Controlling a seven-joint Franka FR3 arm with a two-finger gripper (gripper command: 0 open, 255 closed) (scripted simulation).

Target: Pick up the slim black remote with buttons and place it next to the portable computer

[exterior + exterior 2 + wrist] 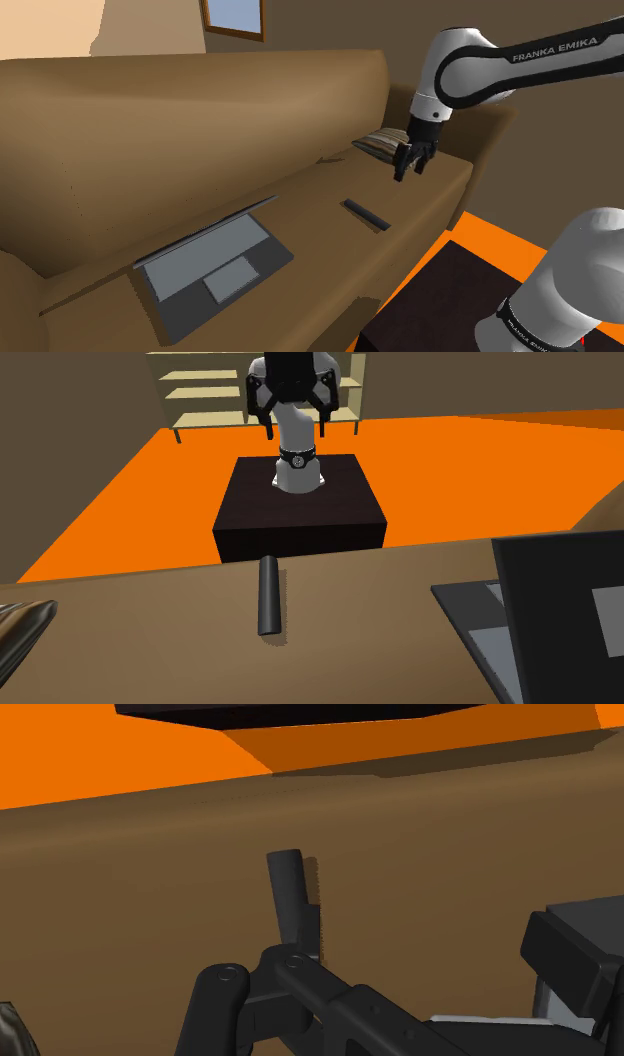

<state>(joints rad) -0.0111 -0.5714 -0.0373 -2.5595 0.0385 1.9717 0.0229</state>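
The slim black remote [365,214] lies flat on the brown sofa seat [320,200], near its front edge. In the second exterior view the remote [269,595] lies to the left of the open grey laptop [560,602], well apart from it. The laptop [215,265] rests on the seat toward the shoulder view's lower left. My black gripper [410,172] hangs in the air above the seat, up and to the right of the remote in the shoulder view. It is open and holds nothing [295,430]. The wrist view shows the remote [288,894] ahead of the gripper [395,984].
A striped, flat object [380,143] lies on the seat by the sofa's armrest, close behind the gripper. The sofa back [200,110] rises behind the seat. The black stand [300,502] sits on an orange floor [130,502], with pale shelves [200,392] beyond.
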